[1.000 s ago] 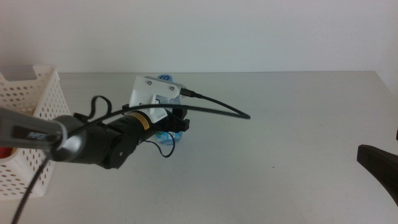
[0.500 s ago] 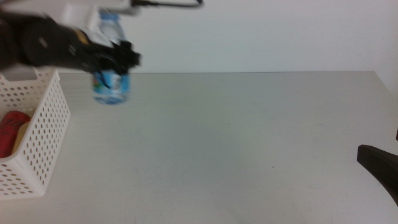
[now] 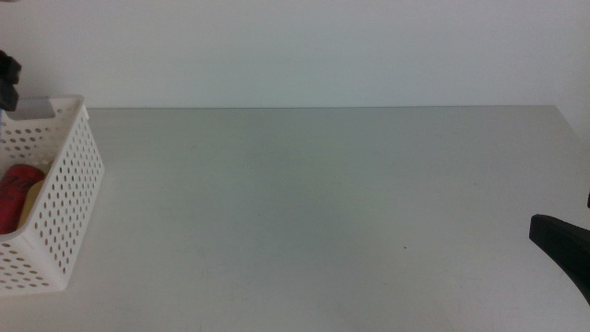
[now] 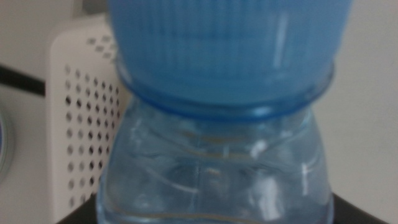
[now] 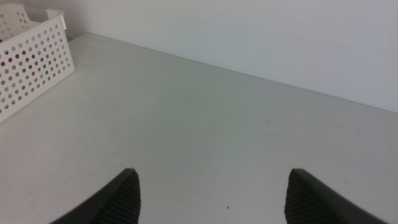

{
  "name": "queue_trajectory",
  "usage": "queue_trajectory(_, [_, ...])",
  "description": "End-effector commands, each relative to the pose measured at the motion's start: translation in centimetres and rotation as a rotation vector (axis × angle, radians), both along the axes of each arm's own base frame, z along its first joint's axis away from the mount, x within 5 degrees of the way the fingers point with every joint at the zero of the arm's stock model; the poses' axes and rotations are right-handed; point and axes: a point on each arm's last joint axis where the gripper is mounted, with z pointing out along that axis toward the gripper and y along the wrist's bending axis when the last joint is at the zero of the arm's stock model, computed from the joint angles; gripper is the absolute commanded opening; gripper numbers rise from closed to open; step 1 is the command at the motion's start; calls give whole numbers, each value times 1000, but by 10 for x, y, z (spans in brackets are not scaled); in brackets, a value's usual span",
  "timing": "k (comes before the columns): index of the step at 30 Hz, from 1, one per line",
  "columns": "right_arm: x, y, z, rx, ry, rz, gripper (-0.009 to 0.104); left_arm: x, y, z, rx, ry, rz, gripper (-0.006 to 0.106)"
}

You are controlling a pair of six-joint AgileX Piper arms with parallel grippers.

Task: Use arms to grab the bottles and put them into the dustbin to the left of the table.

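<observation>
Gripping clear bottle (image 4: 217, 155), left tool (rt tool (image 5: 211, 190) spread).

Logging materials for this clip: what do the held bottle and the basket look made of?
Clear bottle: seemingly thin transparent blue-tinted plastic, glossy, with glints; its ridged blue cap looks like opaque plastic. Basket: probably white moulded plastic, matte, walls perforated with small round holes.

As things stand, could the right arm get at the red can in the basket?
Probably not. The right gripper waits open at the table's right edge, while the red can lies inside the white basket at the far left, behind its wall.
</observation>
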Motion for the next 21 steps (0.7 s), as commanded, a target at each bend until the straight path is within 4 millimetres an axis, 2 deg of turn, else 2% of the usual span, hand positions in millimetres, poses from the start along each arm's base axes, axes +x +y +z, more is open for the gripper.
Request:
queue_trajectory(1, [1,0,15,30,-90,1,59,-8,8,26,19,-104,4,-2])
queue_trajectory(7, [1,0,15,30,-90,1,59,4,40,-5,-25,18,89,-2])
queue_trajectory(17, [1,0,15,30,-90,1,59,42,50,-74,-122,198,127,-2])
queue_trajectory(21, [1,0,15,30,-90,1,59,49,53,-93,-122,248,128,3])
